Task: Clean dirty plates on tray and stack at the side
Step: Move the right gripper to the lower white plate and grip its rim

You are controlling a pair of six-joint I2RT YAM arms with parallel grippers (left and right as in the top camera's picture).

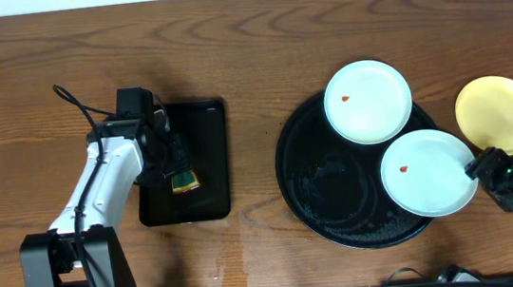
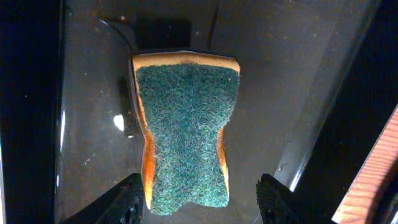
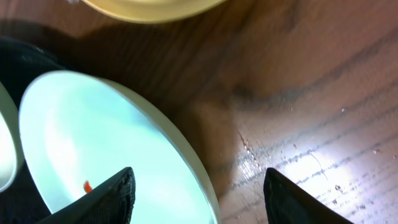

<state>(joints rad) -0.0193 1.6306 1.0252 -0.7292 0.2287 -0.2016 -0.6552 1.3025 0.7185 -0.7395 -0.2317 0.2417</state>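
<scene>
Seeing right gripper [image 3: 199,173] wide open astride rim of near mint plate [image 1: 429,172], overhanging right edge of tray [image 1: 303,172]; left gripper [image 2: 200,180] wide around sponge [image 2: 185,130], well left of tray. Also yellow plate [image 1: 498,110] just right of tray. Watch for shallow pinch slipping off glossy rim, bumping other mint plate [image 1: 368,101].

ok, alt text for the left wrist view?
A green-topped scouring sponge with orange sides lies flat in a black rectangular tray. The left arm's two black fingers stand open, one either side of its near end, not gripping it.
</scene>
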